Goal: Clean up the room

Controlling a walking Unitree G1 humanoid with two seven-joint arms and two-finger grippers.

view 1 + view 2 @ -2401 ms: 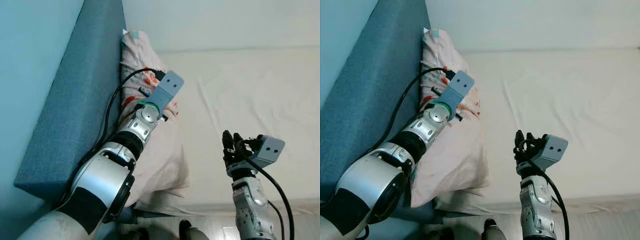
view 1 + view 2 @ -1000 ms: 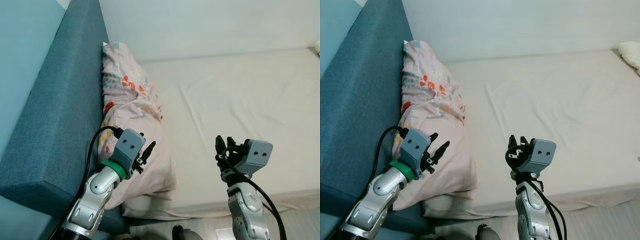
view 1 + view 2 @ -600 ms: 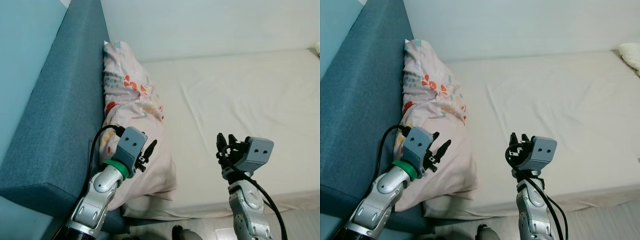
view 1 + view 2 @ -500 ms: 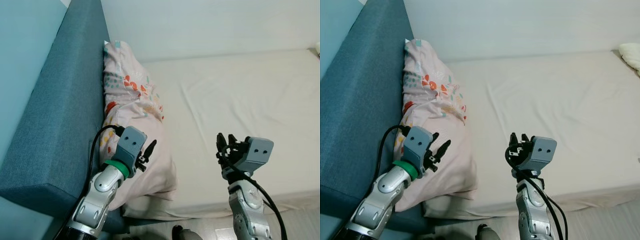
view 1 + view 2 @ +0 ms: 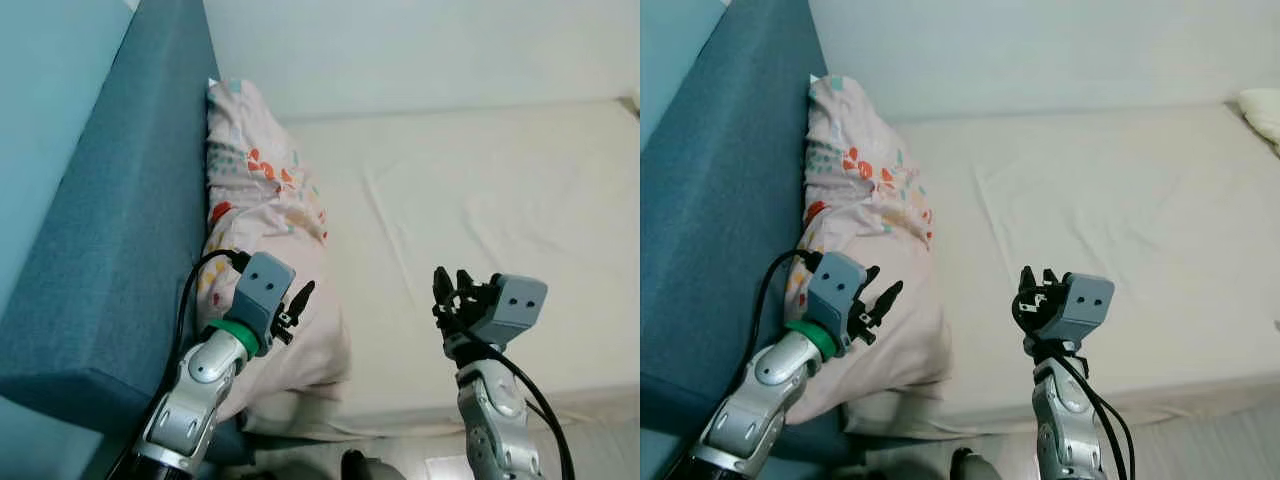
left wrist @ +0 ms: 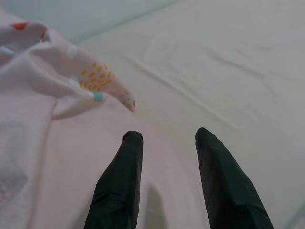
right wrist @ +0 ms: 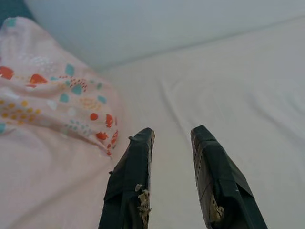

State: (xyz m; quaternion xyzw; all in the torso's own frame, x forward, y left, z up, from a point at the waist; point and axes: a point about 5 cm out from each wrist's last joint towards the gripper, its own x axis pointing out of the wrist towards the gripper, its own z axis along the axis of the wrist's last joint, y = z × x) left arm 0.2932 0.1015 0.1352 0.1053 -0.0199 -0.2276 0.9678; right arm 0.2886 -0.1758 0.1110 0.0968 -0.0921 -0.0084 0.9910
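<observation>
We see the pale cream mattress (image 5: 500, 200), and along its blue upholstered headboard (image 5: 110, 220) the pink patterned fabric pillow (image 5: 265, 210) lies, long axis running away from us. Since two seconds ago our left gripper (image 5: 297, 303) has drawn back off it, fingers spread and empty, so placing looks finished. Our right gripper (image 5: 452, 287) hovers parted, empty.

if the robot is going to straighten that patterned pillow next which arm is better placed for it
Probably the left. The left gripper hangs open right over the near end of the pillow, which lies along the blue headboard. The right gripper, also open, is over the bare sheet, off to the pillow's side.
</observation>
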